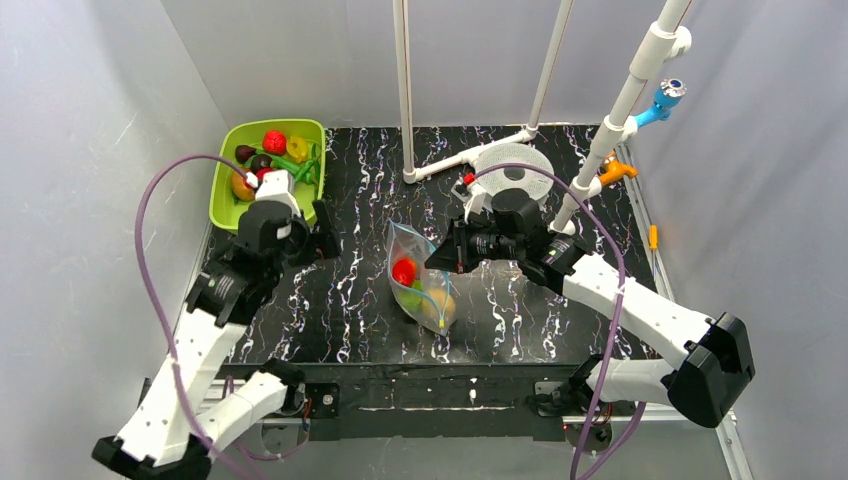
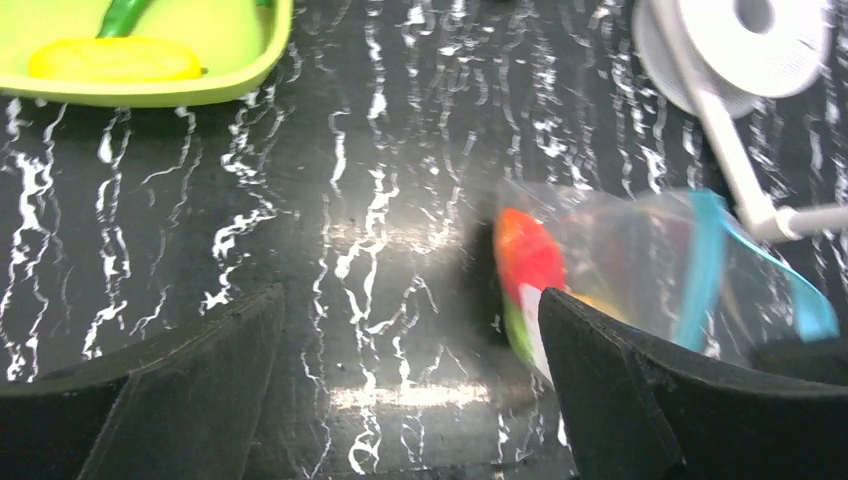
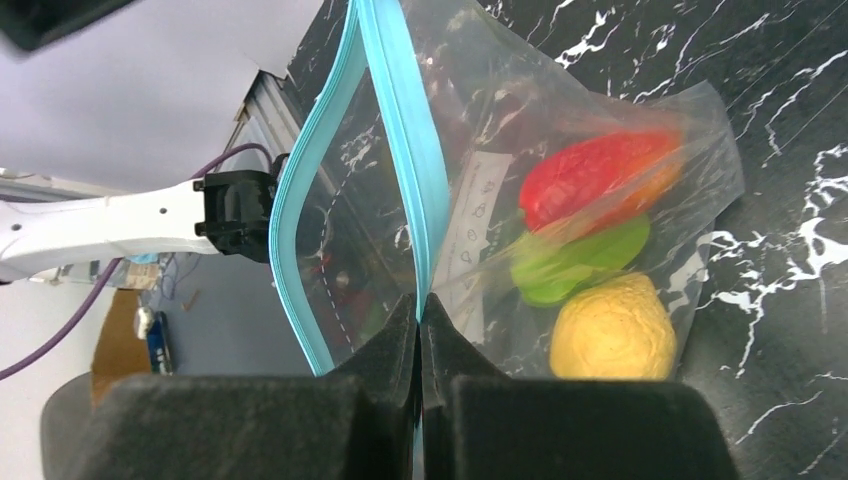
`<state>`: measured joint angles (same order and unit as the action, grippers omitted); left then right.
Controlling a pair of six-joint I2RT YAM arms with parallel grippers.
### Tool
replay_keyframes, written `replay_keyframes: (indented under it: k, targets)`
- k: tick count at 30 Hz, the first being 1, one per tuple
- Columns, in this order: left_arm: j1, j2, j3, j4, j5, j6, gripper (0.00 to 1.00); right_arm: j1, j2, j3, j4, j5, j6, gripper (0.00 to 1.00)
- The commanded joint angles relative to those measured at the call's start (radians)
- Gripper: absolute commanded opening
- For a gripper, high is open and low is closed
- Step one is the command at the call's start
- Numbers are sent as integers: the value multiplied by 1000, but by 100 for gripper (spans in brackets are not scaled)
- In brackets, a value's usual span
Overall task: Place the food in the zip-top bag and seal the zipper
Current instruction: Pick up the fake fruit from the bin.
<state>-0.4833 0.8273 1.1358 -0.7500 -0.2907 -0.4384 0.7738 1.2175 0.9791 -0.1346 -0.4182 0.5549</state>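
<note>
3 foods [image 3: 590, 180] sit in the zip-top bag [image 1: 420, 285] at counter [image 1: 340, 300] centre. My right end effector [image 3: 421, 308] pinches the zipper [image 3: 403, 130] by 1 lip; mouth gapes, sealing not done. My left end effector [image 2: 408, 335] is wide, empty.

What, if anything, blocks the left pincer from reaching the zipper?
Probably nothing, so yes: the left pincer is open, only table shows between it and the bag, and the right pincer pinches one zipper lip.
</note>
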Motion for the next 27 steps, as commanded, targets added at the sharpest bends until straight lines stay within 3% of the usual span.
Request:
replay_keyframes:
  k: [1,5,12,15,22,27]
  targets:
    - [233,116,-7,57,147,40,98,2,-38,40,17,35,-115,1]
    - [371,233,-10,144,157,27,98,2,-27,39,8,56,-158,1]
    - [473,453,-52,465,142,17,98,37,-45,-42,87,153,-196,1]
    - [545,615,18,518,125,16,98,97,-69,-54,83,268,-256,1]
    - [647,967,286,505,144,-39,98,167,-118,-96,115,337,-287,1]
    - [657,1027,222,764,90,-72,98,195,-136,-122,144,351,-304,1]
